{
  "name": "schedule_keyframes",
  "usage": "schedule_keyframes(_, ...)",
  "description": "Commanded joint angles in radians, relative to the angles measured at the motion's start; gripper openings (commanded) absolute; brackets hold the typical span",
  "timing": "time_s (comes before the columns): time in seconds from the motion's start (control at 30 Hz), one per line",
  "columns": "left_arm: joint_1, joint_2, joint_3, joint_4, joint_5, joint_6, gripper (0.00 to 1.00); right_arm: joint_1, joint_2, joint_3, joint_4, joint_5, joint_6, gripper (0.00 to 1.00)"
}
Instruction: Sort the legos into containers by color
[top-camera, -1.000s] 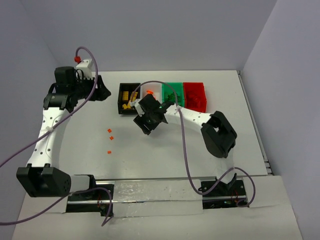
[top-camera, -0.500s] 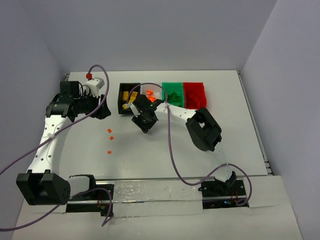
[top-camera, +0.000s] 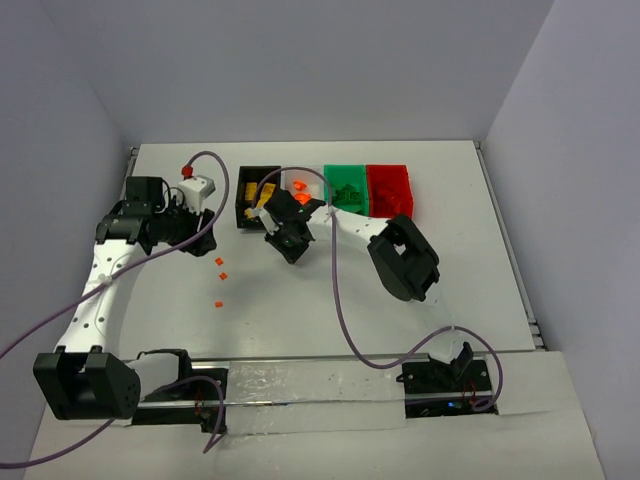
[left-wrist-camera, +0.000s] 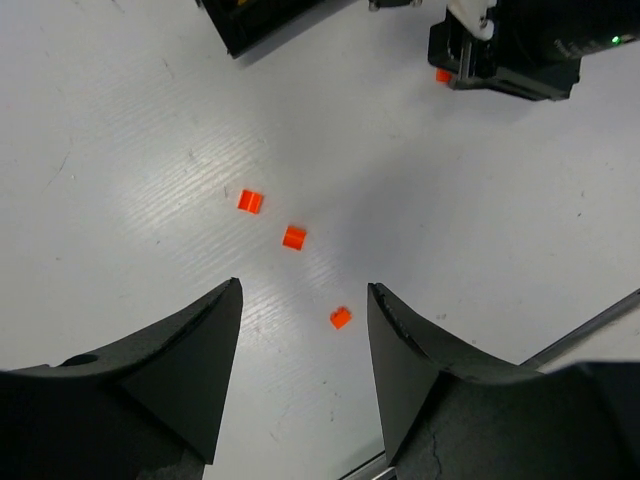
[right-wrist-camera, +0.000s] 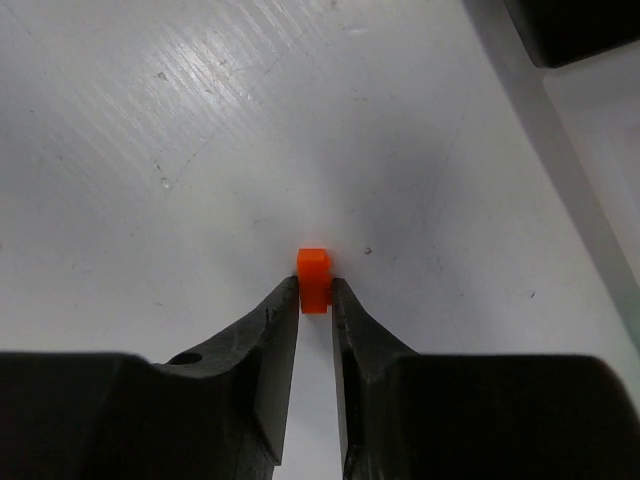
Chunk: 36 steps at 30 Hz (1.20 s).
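Observation:
An orange lego (right-wrist-camera: 314, 278) lies on the white table, and my right gripper (right-wrist-camera: 315, 290) is shut on it at the fingertips. From above, this gripper (top-camera: 290, 243) sits just in front of the black container (top-camera: 243, 210) and the white container (top-camera: 312, 178). The green container (top-camera: 347, 172) and red container (top-camera: 390, 172) stand to their right. Three more orange legos (left-wrist-camera: 249, 201) (left-wrist-camera: 293, 237) (left-wrist-camera: 340, 318) lie in a diagonal row below my open left gripper (left-wrist-camera: 303, 300); all three are well below its fingertips, untouched. In the top view, the left gripper (top-camera: 200, 236) hovers just behind those legos (top-camera: 217, 261).
Yellow pieces (top-camera: 262, 195) fill the black container, orange ones (top-camera: 299, 185) the white. In the left wrist view the right gripper's body (left-wrist-camera: 520, 45) is at top right and the black container's corner (left-wrist-camera: 250, 25) at top. A container wall (right-wrist-camera: 560, 150) runs along the right wrist view's right side.
My right gripper has come down to the table in front of the black container and closed on an orange lego. My left arm has swung back and down toward the three loose orange legos.

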<state>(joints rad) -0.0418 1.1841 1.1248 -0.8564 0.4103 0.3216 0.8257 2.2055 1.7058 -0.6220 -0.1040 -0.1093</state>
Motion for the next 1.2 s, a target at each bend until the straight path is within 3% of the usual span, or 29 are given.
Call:
schedule_keyframes(0.0,0.006,-0.038,-0.036,0.004,-0.040,0.087,0.61,-0.002,0.013,0.016,-0.004,-0.034,0.001,0.21)
schedule_keyframes(0.3,0.006,-0.063,-0.173,-0.104,0.021,0.350,0.57,-0.023,-0.193,0.002,-0.011,-0.059,0.025,0.13)
schedule_keyframes(0.47,0.005,-0.107,-0.312,-0.093,0.016,0.438,0.56,-0.065,-0.243,0.136,-0.041,-0.048,0.033,0.11)
schedule_keyframes(0.67,-0.004,-0.107,-0.410,-0.020,0.012,0.472,0.55,-0.136,-0.185,0.252,-0.052,-0.029,0.028,0.10)
schedule_keyframes(0.97,-0.008,-0.035,-0.405,0.024,0.067,0.487,0.56,-0.211,-0.061,0.350,-0.002,0.013,0.023,0.10)
schedule_keyframes(1.17,-0.018,-0.029,-0.438,0.073,0.039,0.522,0.56,-0.226,0.029,0.422,0.004,0.034,0.022,0.21)
